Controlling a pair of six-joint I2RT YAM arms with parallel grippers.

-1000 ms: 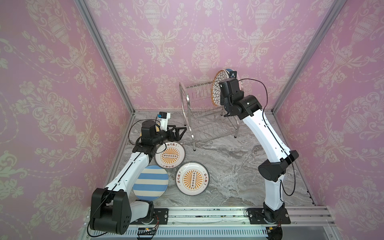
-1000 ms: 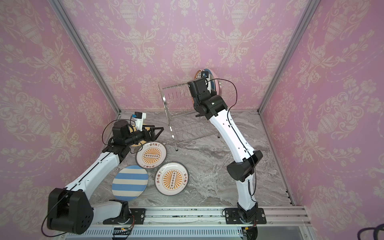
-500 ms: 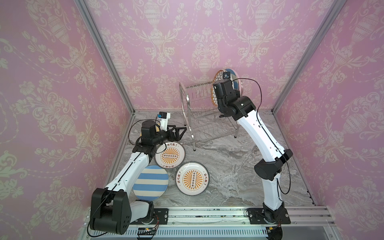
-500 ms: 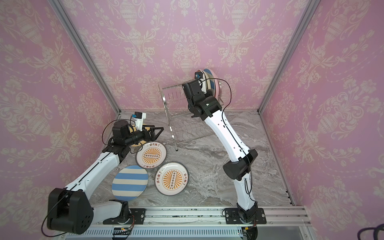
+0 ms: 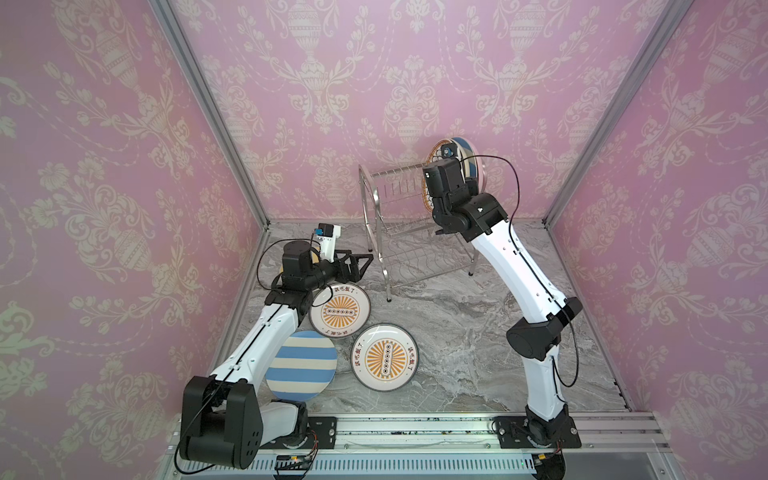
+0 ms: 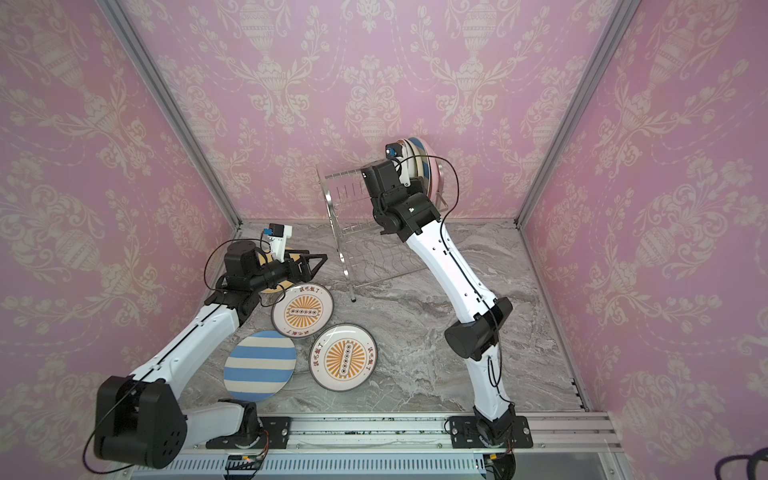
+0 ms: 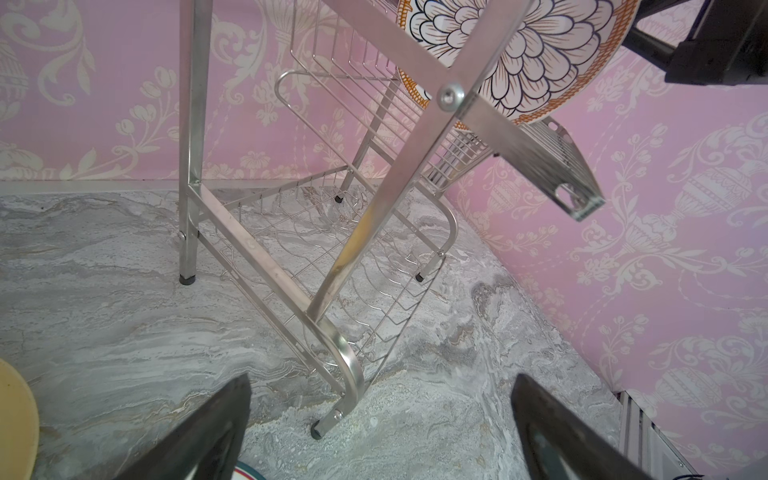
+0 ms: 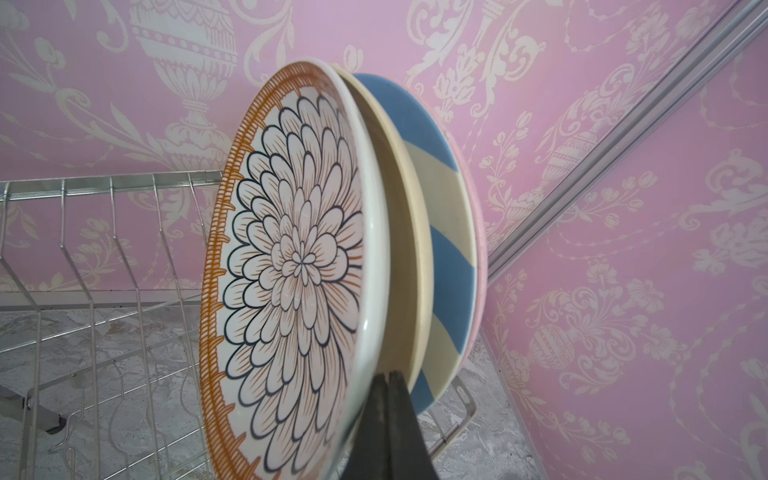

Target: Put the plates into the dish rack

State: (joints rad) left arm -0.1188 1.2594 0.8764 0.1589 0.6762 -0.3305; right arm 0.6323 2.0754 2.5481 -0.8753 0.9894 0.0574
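Three pink damask walls [image 5: 374,104]; dish rack [image 5: 419,259] on grey marbled tabletop [image 5: 457,332]

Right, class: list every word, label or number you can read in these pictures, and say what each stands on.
"该吃饭了", as best it reads, in red, twice on the rim of the sunburst plate by the rack.
"该吃饭了", likewise twice on the front sunburst plate.
No other text: the dish rack and striped plate show none.
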